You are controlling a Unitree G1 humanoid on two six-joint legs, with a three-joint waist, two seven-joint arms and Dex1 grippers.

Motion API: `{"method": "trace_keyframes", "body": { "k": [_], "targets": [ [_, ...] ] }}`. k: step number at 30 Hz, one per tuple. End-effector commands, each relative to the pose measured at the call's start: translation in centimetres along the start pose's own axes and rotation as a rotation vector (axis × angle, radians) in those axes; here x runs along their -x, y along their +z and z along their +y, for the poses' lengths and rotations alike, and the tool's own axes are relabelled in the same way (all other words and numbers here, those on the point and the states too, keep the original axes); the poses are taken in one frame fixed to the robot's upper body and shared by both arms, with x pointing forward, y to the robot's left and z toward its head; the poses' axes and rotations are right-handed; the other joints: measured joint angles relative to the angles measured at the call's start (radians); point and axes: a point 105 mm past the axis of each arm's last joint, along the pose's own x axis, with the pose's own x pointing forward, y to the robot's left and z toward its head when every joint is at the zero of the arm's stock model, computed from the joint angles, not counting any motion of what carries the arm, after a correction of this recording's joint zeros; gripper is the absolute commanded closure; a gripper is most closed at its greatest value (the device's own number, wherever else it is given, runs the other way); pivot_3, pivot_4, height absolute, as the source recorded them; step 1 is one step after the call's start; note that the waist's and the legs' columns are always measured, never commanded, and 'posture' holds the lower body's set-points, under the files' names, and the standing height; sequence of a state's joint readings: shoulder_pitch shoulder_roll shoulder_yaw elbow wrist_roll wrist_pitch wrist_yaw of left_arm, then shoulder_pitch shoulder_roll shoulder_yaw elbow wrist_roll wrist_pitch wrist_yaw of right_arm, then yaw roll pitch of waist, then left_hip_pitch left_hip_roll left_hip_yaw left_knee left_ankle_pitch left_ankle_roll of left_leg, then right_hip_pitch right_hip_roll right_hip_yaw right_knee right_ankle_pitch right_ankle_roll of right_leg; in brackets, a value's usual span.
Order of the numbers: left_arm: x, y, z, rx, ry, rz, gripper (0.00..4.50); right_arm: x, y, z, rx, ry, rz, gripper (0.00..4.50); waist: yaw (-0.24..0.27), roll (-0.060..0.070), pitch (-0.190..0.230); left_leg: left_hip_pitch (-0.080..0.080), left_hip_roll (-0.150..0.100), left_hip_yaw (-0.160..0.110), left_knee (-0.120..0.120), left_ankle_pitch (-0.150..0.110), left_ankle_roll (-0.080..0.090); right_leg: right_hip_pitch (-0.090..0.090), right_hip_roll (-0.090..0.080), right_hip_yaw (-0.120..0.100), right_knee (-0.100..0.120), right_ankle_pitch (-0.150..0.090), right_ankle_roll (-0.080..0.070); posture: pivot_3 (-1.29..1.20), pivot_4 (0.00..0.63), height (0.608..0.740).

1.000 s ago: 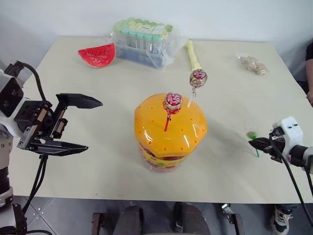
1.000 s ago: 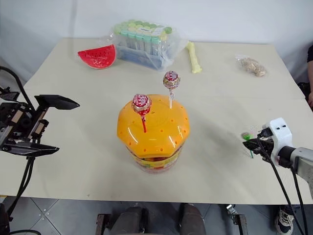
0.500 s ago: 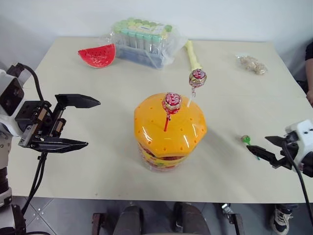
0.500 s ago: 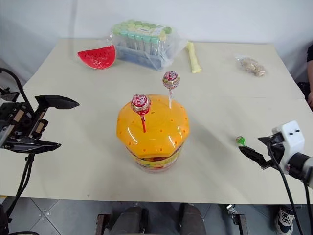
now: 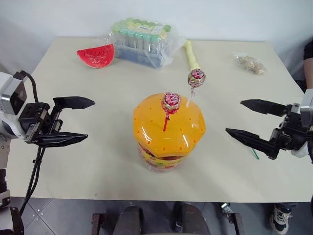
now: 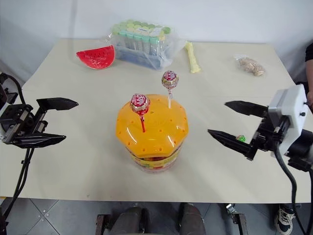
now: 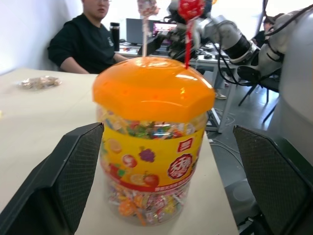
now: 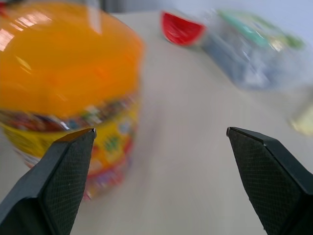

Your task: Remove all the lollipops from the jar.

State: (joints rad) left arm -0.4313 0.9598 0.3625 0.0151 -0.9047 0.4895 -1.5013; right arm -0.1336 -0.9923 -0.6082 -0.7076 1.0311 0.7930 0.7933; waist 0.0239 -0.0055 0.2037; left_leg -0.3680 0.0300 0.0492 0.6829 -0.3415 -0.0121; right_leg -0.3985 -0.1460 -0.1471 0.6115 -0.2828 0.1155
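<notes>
The burger-shaped jar (image 5: pixel 168 132) is seen at the centre of the frame on the worktop (image 5: pixel 98 161), with two lollipops standing in holes of its orange lid. The red-stick lollipop (image 5: pixel 171 103) rises near the lid's middle; the white-stick lollipop (image 5: pixel 196 78) rises at the lid's upper-right edge. Both sticks are held nearly upright, leaning slightly to the right. A third, green-stick lollipop (image 6: pixel 239 139) is seen lying on the worktop, right of the jar.

The right pincer (image 5: pixel 249 120) is held wide open and empty at the right of the frame, aimed toward the jar. The left pincer (image 5: pixel 78 121) is likewise open and empty at the left. The white-stick lollipop is judged nearer the right pincer, up and left of its tips.
</notes>
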Motion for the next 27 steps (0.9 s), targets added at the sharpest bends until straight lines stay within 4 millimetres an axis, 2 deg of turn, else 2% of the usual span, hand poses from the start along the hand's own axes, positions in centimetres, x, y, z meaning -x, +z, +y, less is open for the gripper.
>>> {"method": "trace_keyframes", "body": {
  "k": [1,8,16,18,22,27],
  "targets": [
    [0.3,0.5,-0.8,-0.029,-0.07,0.006,0.0,-0.9,1.1,2.1,0.033,0.115,-0.001,0.01,0.002,0.0,0.0,0.0,0.0,0.0,0.0,0.0,0.0,0.0,0.0,0.0,0.0,0.0,0.0,0.0,0.15,0.74],
    [0.3,0.4,-0.6,-0.027,-0.073,0.001,0.0,-2.5,3.4,4.3,0.115,0.28,-0.039,0.01,-0.001,0.0,0.0,0.0,0.0,0.001,0.0,0.0,0.0,0.0,0.0,0.0,0.0,0.0,0.001,0.0,0.15,0.74],
    [0.1,0.2,-0.5,-0.033,-0.076,-0.007,0.0,-3.9,5.1,5.1,0.147,0.37,-0.128,0.01,-0.002,0.0,0.0,-0.001,0.0,0.002,0.0,0.0,0.0,-0.003,0.0,0.002,0.0,0.0,0.001,0.0,0.15,0.74],
    [0.1,0.2,-0.4,-0.038,-0.078,-0.009,0.0,-4.3,5.0,4.9,0.14,0.381,-0.131,0.01,-0.002,0.0,0.0,-0.001,0.0,0.003,0.0,0.0,0.0,-0.004,0.0,0.002,0.001,0.0,0.001,0.0,0.15,0.74],
    [0.0,0.2,-0.6,-0.046,-0.078,-0.015,0.0,-4.4,4.2,3.0,0.133,0.331,-0.107,0.01,-0.001,-0.001,0.0,-0.002,0.0,0.004,0.0,0.0,0.001,-0.005,0.0,0.004,0.001,0.0,0.001,0.0,0.15,0.74],
    [0.2,0.2,-0.8,-0.053,-0.07,-0.014,0.0,-4.3,4.1,2.3,0.148,0.332,-0.088,0.01,-0.001,-0.001,0.0,-0.003,0.0,0.009,0.0,-0.001,0.001,-0.01,0.0,0.008,0.004,0.001,0.001,0.0,0.15,0.74]
  ]
}}
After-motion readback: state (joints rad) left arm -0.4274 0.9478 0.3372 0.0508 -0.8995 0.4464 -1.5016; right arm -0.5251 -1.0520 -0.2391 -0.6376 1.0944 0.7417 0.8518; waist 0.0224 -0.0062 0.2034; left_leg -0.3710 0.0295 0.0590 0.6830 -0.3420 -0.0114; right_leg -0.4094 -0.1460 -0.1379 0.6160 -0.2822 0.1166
